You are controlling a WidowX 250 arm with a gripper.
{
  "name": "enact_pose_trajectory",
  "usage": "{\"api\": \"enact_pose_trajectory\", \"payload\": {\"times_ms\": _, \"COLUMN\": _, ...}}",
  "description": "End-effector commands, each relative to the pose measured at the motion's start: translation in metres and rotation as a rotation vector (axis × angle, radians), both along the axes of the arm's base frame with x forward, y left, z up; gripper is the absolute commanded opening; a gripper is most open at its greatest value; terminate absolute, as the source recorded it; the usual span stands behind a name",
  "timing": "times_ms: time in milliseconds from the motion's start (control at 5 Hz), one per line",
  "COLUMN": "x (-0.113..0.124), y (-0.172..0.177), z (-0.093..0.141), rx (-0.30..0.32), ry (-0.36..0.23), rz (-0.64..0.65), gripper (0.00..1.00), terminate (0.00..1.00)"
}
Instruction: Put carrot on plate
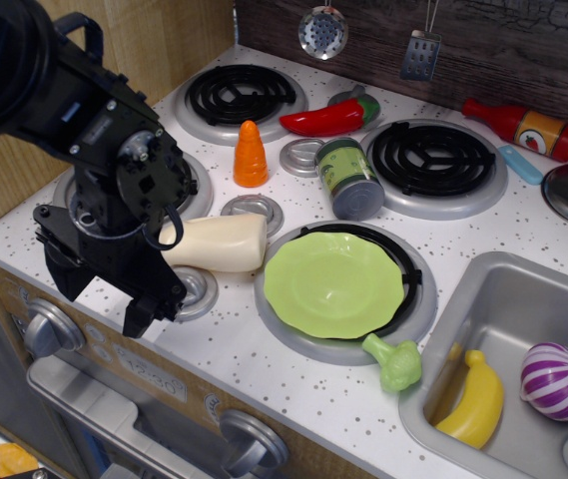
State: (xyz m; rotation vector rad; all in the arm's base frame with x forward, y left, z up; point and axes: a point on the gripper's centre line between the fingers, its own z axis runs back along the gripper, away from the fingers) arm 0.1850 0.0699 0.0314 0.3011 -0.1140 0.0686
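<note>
The carrot, a small bright orange ridged cone, stands upright between the back left burner and the round knobs in the middle of the stove top. The lime-green plate lies on the front right burner, holding nothing. My black gripper hangs over the front left corner of the stove, fingers pointing down and spread apart, with nothing between them. It is well to the left of the plate and in front-left of the carrot. The gripper body hides part of the front left burner.
A cream bottle lies on its side right beside the gripper. A green can and red chili sit behind the plate. Broccoli lies at the plate's front. The sink holds a banana and purple onion.
</note>
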Motion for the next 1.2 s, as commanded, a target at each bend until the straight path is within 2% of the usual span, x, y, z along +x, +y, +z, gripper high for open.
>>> {"api": "enact_pose_trajectory", "payload": {"times_ms": 0, "x": 0.0, "y": 0.0, "z": 0.0, "rx": 0.0, "ry": 0.0, "rz": 0.0, "gripper": 1.0, "terminate": 0.0}}
{"api": "enact_pose_trajectory", "payload": {"times_ms": 200, "x": 0.014, "y": -0.001, "z": 0.023, "rx": -0.012, "ry": 0.046, "rz": -0.026, "gripper": 1.0, "terminate": 0.0}}
{"api": "enact_pose_trajectory", "payload": {"times_ms": 400, "x": 0.03, "y": -0.001, "z": 0.046, "rx": 0.008, "ry": 0.087, "rz": -0.013, "gripper": 1.0, "terminate": 0.0}}
{"api": "enact_pose_trajectory", "payload": {"times_ms": 600, "x": 0.055, "y": 0.003, "z": 0.056, "rx": -0.006, "ry": 0.052, "rz": -0.057, "gripper": 1.0, "terminate": 0.0}}
{"api": "enact_pose_trajectory", "payload": {"times_ms": 800, "x": 0.095, "y": 0.013, "z": 0.062, "rx": -0.012, "ry": 0.017, "rz": -0.153, "gripper": 1.0, "terminate": 0.0}}
{"api": "enact_pose_trajectory", "payload": {"times_ms": 1000, "x": 0.128, "y": 0.014, "z": 0.068, "rx": 0.05, "ry": -0.036, "rz": -0.209, "gripper": 1.0, "terminate": 0.0}}
